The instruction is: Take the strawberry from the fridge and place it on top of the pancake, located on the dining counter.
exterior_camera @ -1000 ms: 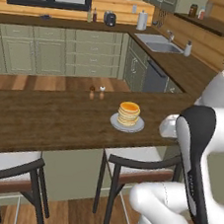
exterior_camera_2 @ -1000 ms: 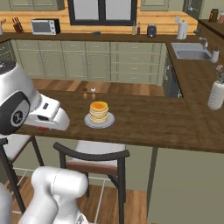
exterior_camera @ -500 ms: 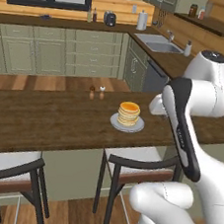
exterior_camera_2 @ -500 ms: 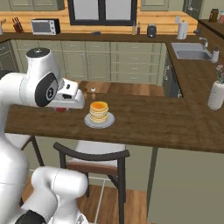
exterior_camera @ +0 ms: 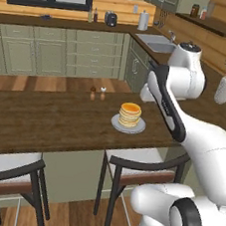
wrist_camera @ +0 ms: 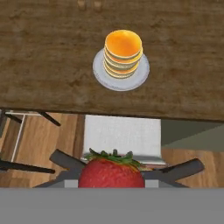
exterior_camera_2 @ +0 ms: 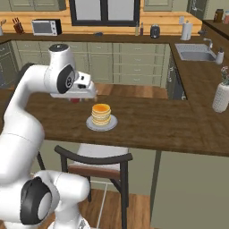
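A red strawberry [wrist_camera: 111, 173] with green leaves sits between the two light grey fingers [wrist_camera: 64, 160] of my gripper [wrist_camera: 112, 176], which is shut on it. In the hand view the pancake [wrist_camera: 123, 51], a golden stack on a grey plate [wrist_camera: 99, 72], lies ahead on the dark brown dining counter [wrist_camera: 43, 65]. In the right base view the gripper [exterior_camera_2: 75, 99] hangs well above the dining counter [exterior_camera_2: 156, 129], a short way left of the pancake [exterior_camera_2: 101, 114], and a bit of red strawberry [exterior_camera_2: 73, 99] shows under the hand. In the left base view the arm stands right of the pancake [exterior_camera: 130, 114]. The fridge is out of view.
Two small shakers [exterior_camera: 97, 93] stand on the counter behind the plate. A dark-framed stool [exterior_camera_2: 96, 157] sits under the counter's near edge, another [exterior_camera: 7, 172] further left. A white vase with flowers [exterior_camera_2: 221, 96] stands at the right, with a sink [exterior_camera_2: 194, 56] beyond.
The arm has swung up from low beside the counter's near edge, carrying the strawberry over the counter and closer to the pancake. The grip has not changed.
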